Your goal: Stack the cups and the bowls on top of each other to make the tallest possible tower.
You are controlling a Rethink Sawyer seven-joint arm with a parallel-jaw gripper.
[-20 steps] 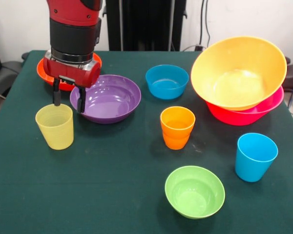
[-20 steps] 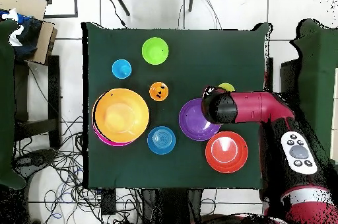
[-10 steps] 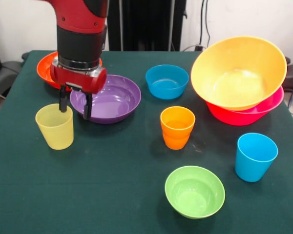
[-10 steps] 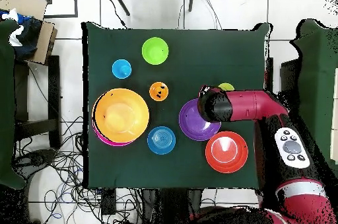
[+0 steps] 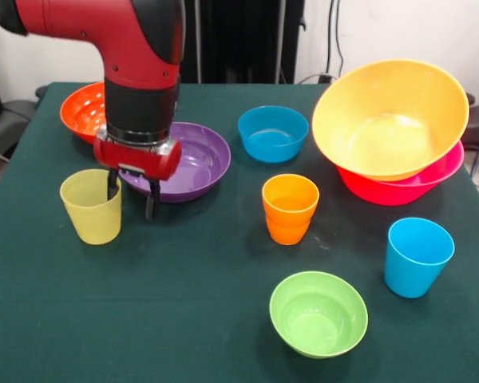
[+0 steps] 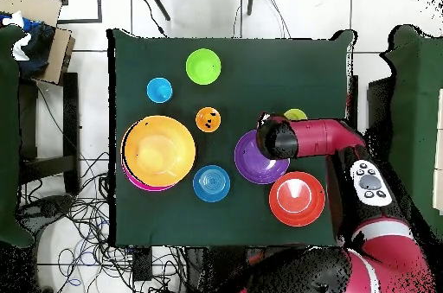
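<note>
The gripper hangs low with its fingers spread, one inside the yellow cup against its wall, the other outside; nothing is clamped. That cup stands near a table edge, just beside the purple bowl. Three cups show: yellow, orange, sky blue. Six bowls: purple, red-orange, blue, lime green, plus the large orange bowl tilted in the hot pink one.
</note>
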